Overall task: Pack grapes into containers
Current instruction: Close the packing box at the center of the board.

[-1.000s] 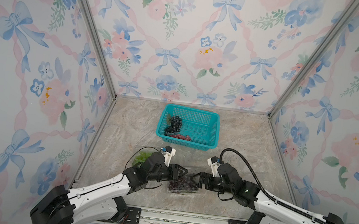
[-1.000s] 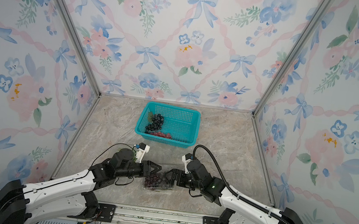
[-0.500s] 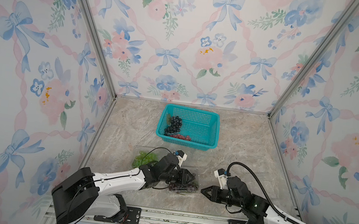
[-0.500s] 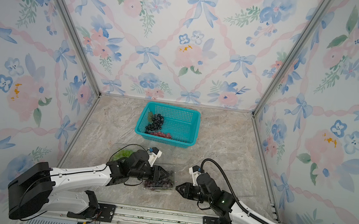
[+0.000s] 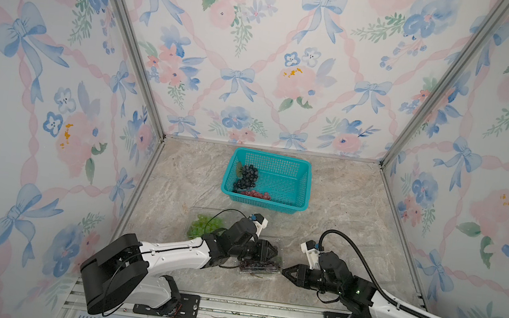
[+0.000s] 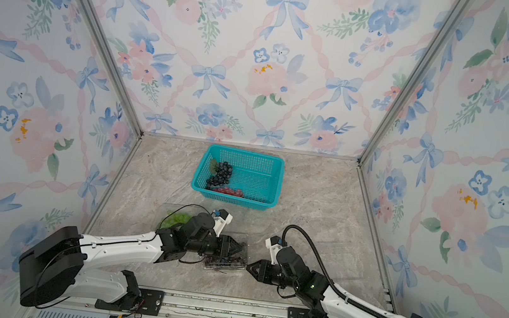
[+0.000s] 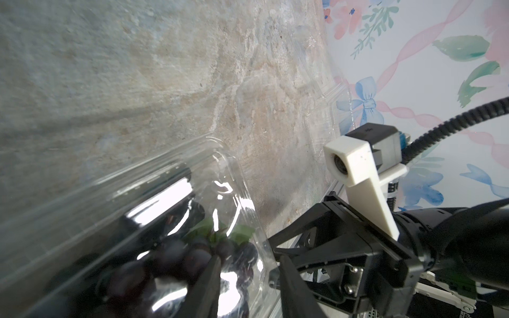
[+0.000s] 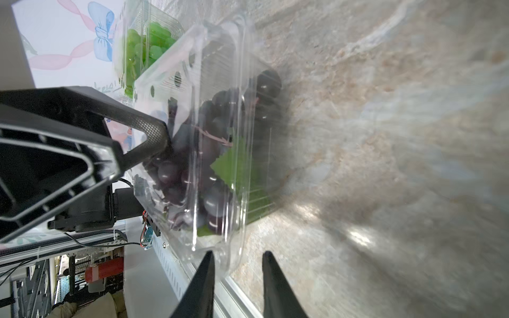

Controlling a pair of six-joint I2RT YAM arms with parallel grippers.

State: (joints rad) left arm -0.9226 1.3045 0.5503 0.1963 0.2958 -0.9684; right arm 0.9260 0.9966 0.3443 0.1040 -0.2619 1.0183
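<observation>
Although its lid is down, the front container [image 5: 261,271] does not show clearly whether it has snapped shut. It is a clear clamshell lying near the table's front edge. It holds the dark purple grapes [image 8: 170,170], with a green leaf [image 8: 231,165] pressed against the plastic. The left gripper [image 5: 272,252] rests on that lid with its jaws part-way apart and gripping nothing. In the right wrist view one of its fingers [image 8: 151,129] lies against the lid. The right gripper [image 5: 284,272] points at the container's right end, so close that I cannot tell whether it touches. Its jaws are narrowly apart and empty.

Behind and to the left, a second container [image 5: 194,212] holds the green grapes [image 5: 202,226], and the left arm [image 5: 175,252] crosses over part of it. Farther back the teal basket [image 5: 305,186] stands near the rear wall, only a narrow gap from the green-grape container. It holds a blue-black bunch [image 5: 247,177] at its left end and a red bunch [image 5: 255,194] along its front wall.

The front container sits just behind the metal rail [image 5: 244,310] that edges the table [image 5: 355,212]. Bare marbled tabletop runs from the basket to the right wall, and from the basket forward to both grippers. Beyond the rail, in the right wrist view, a red cylinder [image 8: 103,271] carries a pale band too blurred to read.
</observation>
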